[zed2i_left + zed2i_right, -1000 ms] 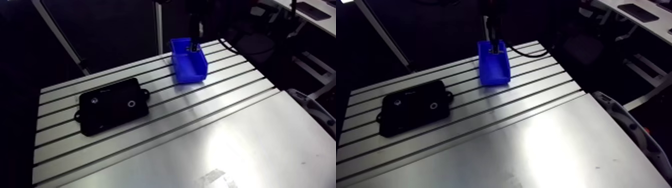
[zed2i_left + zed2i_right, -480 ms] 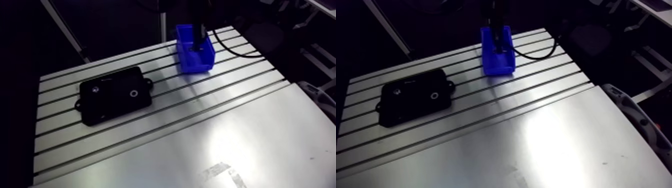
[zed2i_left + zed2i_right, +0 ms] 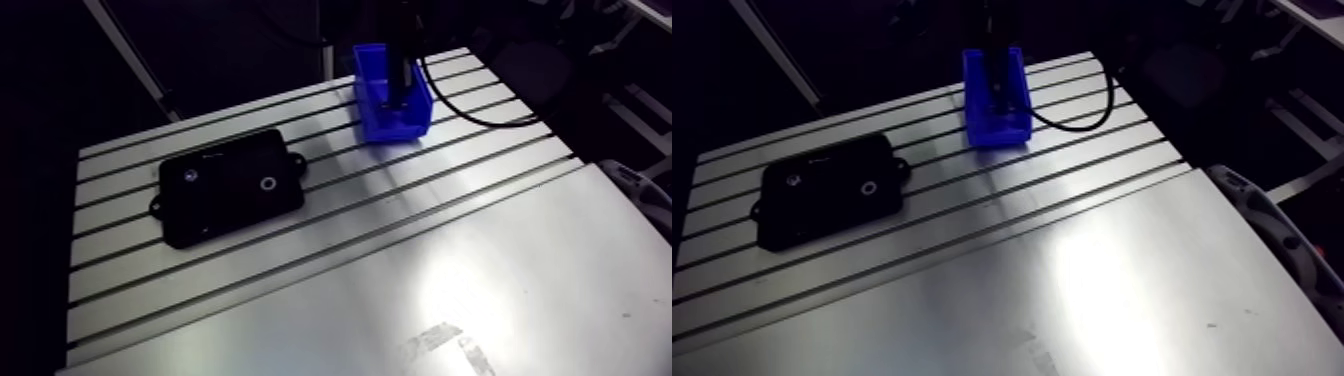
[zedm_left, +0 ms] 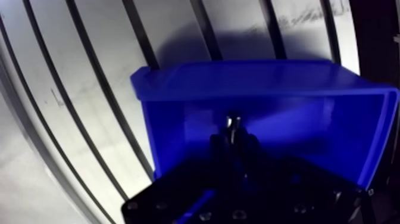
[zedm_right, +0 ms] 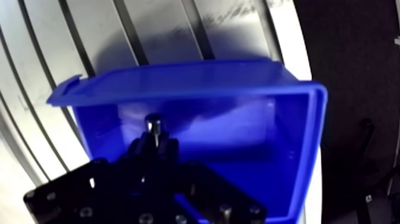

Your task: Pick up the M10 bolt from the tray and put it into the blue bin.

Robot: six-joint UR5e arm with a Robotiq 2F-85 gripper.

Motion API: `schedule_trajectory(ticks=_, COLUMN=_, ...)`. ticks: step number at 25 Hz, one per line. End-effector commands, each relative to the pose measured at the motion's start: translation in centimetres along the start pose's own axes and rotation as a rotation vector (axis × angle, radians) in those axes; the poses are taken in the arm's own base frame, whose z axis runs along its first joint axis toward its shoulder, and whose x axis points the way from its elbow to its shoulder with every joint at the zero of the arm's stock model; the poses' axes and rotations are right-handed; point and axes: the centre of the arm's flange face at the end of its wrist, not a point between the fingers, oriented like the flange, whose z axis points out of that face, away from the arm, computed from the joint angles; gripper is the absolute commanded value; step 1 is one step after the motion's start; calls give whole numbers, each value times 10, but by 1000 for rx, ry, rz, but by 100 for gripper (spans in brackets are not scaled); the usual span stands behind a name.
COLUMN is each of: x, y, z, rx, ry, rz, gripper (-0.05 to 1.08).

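The end effector (image 4: pixel 233 142) is clamped on the M10 bolt (image 4: pixel 233 123), whose bright end shows at its tip. It hangs within the mouth of the blue bin (image 4: pixel 256 74). The bin stands near the far edge of the surface (image 3: pixel 400 260), at about two o'clock from the black tray (image 3: pixel 225 215) and well apart from it. The step in hand appears to be release: keep the bolt centred between the walls, lower it close to the floor, then open the grip and withdraw straight up, clear of the rim
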Motion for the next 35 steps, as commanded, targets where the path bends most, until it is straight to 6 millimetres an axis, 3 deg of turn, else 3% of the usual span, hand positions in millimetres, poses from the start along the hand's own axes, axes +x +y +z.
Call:
schedule_trajectory(ticks=1, x=1, y=-2, z=4, rx=0, ry=1, rz=1, gripper=105)
schedule_trajectory(ticks=10, x=9, y=-1, z=6, rx=-19, ry=-2, rz=-12, gripper=97)
schedule_trajectory(ticks=15, x=7, y=0, z=4, rx=-32, ry=-2, rz=-13, gripper=62)
schedule_trajectory(ticks=16, x=8, y=0, z=5, rx=-31, ry=-4, rz=-19, gripper=42)
schedule_trajectory(ticks=18, x=7, y=0, z=5, rx=-35, ry=-10, rz=-31, gripper=27)
schedule_trajectory(ticks=19, x=7, y=0, z=5, rx=-49, ry=-11, rz=-37, gripper=0)
schedule_trajectory(ticks=24, x=1, y=0, z=-7, rx=-109, ry=-12, rz=-49, gripper=1)
schedule_trajectory(ticks=28, x=-2, y=-11, z=-51, rx=-157, ry=-14, rz=-42, gripper=1)
schedule_trajectory(ticks=35, x=-4, y=-54, z=-141, rx=-113, ry=-7, rz=25, gripper=1)
